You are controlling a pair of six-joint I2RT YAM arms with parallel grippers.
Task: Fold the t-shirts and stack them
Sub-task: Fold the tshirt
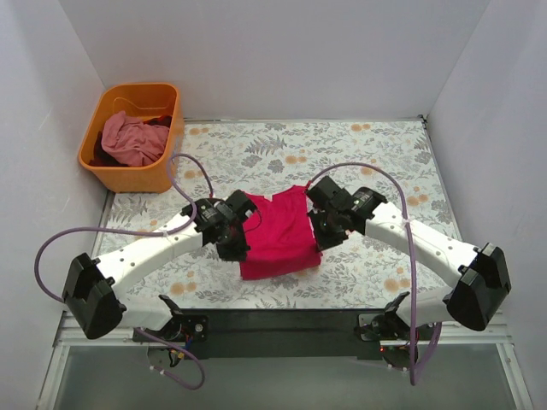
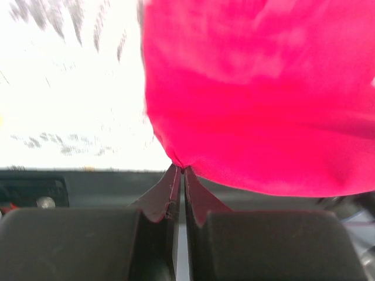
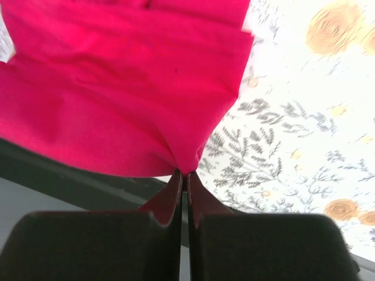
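We see an orange plastic basket [image 1: 128,178] at ten o'clock, at the far left corner of the desk [image 1: 359,145], close to the white walls [image 1: 282,51]. Its rim is rounded and its sides slope inward toward the bottom. The desk has a pale cover printed with grey leaf sprigs and small orange flowers. The walls close it in at nine, twelve and three o'clock. At six o'clock we find a black bar [image 1: 282,321] along the near edge, with a grey surface [image 1: 282,380] below it.
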